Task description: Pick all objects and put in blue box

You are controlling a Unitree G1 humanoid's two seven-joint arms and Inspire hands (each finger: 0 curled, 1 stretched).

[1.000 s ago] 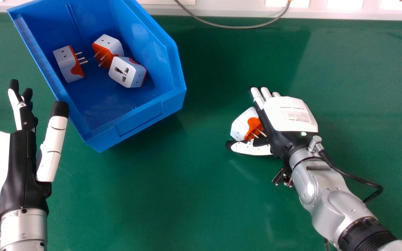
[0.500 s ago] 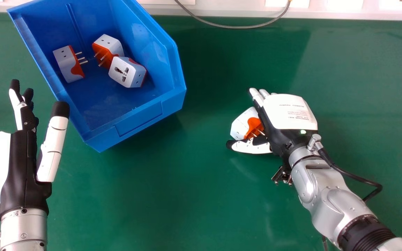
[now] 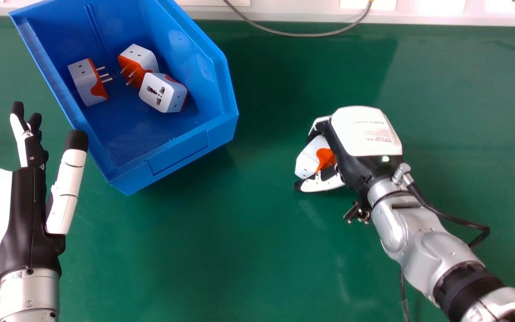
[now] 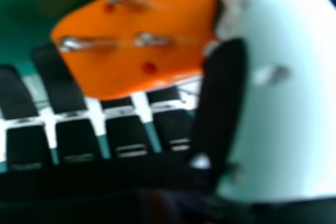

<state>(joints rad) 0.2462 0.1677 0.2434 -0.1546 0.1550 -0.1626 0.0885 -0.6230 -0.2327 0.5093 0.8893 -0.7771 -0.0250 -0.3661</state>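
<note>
Three adapters [image 3: 163,92] deposited in blue box [image 3: 179,152]; fourth adapter [image 3: 307,160], right of box, gripped by curled right hand [image 3: 365,130], yet to be boxed; left hand [image 3: 27,210] held open

A grey cable [image 3: 300,35] curves across the green table's [image 3: 239,250] far edge.
</note>
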